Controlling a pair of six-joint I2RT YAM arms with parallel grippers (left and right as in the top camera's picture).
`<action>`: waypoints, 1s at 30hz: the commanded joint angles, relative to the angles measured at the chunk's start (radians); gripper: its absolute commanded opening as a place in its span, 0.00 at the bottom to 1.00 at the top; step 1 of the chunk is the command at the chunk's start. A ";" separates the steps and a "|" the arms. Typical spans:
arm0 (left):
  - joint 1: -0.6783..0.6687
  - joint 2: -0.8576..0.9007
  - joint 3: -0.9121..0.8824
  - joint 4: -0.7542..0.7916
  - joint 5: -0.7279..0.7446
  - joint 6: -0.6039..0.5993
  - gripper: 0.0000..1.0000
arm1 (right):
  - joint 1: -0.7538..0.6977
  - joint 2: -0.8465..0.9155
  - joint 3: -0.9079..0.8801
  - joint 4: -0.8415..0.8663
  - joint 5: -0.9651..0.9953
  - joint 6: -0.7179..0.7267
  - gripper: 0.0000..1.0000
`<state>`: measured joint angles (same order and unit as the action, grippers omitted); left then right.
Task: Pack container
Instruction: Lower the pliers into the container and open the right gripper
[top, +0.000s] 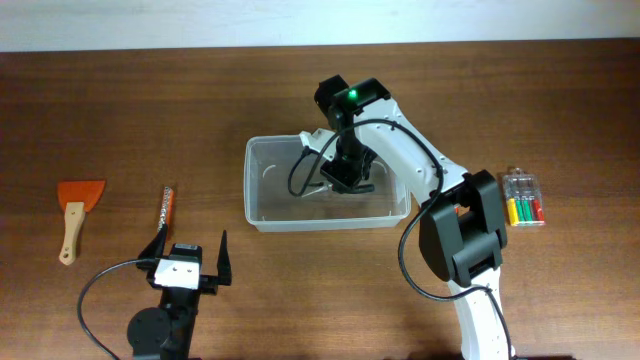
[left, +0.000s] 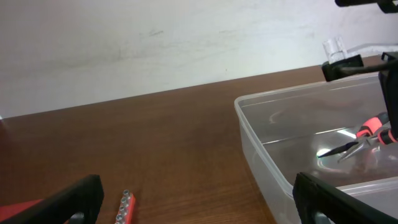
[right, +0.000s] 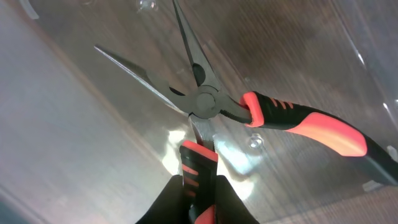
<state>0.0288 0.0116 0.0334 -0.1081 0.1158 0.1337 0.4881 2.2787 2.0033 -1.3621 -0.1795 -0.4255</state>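
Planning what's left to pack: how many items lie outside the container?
3: an orange scraper at far left, a slim orange-and-silver tool right of it, a clear case of colored tools at far right. Others may be hidden.

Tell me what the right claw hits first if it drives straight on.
Probably the floor of the container: the right claw, shut on one handle of the pliers, points down into it, though depth is unclear.
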 joint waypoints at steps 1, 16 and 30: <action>0.005 -0.006 -0.007 0.003 0.007 -0.006 0.99 | 0.011 -0.026 -0.003 0.019 -0.024 -0.004 0.17; 0.005 -0.006 -0.007 0.003 0.007 -0.006 0.99 | 0.009 -0.028 0.015 -0.003 -0.014 -0.003 0.36; 0.005 -0.006 -0.007 0.003 0.007 -0.006 0.99 | -0.079 -0.042 0.549 -0.337 0.200 0.130 0.99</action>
<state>0.0288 0.0120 0.0334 -0.1081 0.1158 0.1337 0.4610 2.2784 2.4622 -1.6871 -0.0586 -0.3775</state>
